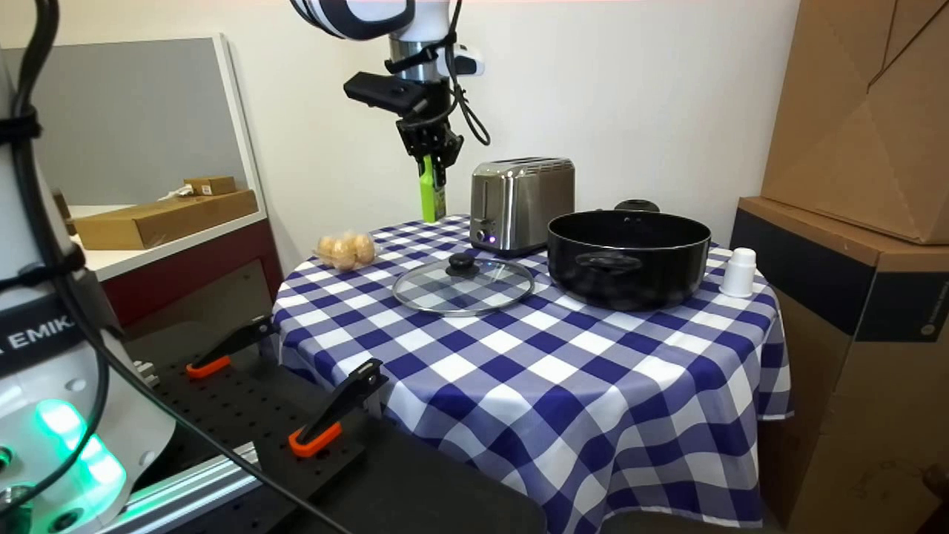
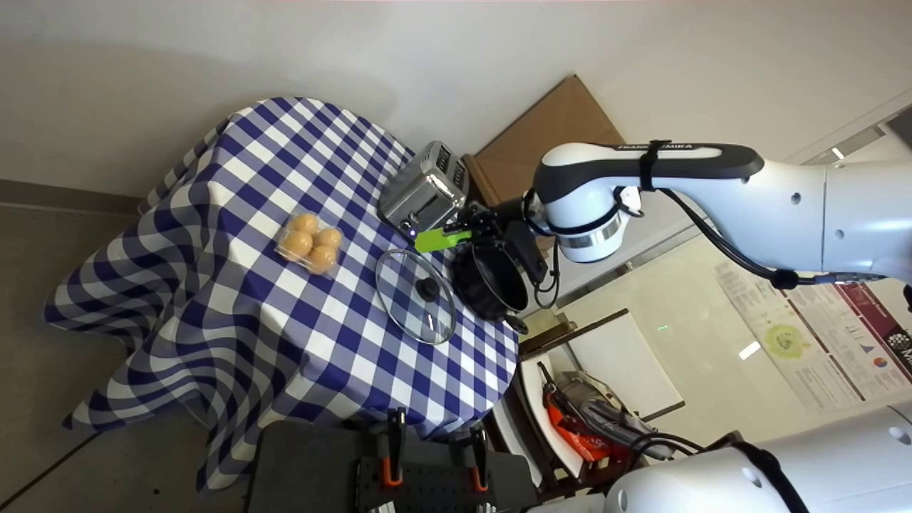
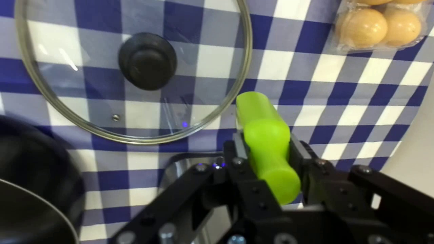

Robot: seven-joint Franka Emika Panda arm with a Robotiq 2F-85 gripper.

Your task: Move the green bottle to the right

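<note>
Wrist view: gripper [image 3: 269,145] clasping the narrow-necked green bottle [image 3: 268,149] over checked cloth [image 3: 339,101].
In both exterior views, boxy steel toaster [image 1: 525,206] by the tabletop's [image 1: 519,371] curved edge.

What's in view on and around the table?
checkered tablecloth: 1, blue-white, centre
round pot: 1, black, on tablecloth
boxy metal toaster: 1, silver, beside pot
round glass lid: 1, clear, on tablecloth
packaged egg shapes: 4, tan, on tablecloth
stacked cups: count unclear, white, by pot
slim plastic bottle: 1, green, gripped above tablecloth
cardboard boxes: several, brown, nearby
clamps: 2, black-orange, beside tablecloth
arm: 1, mostly white, over tablecloth
fingers: 2, black, around bottle
</note>
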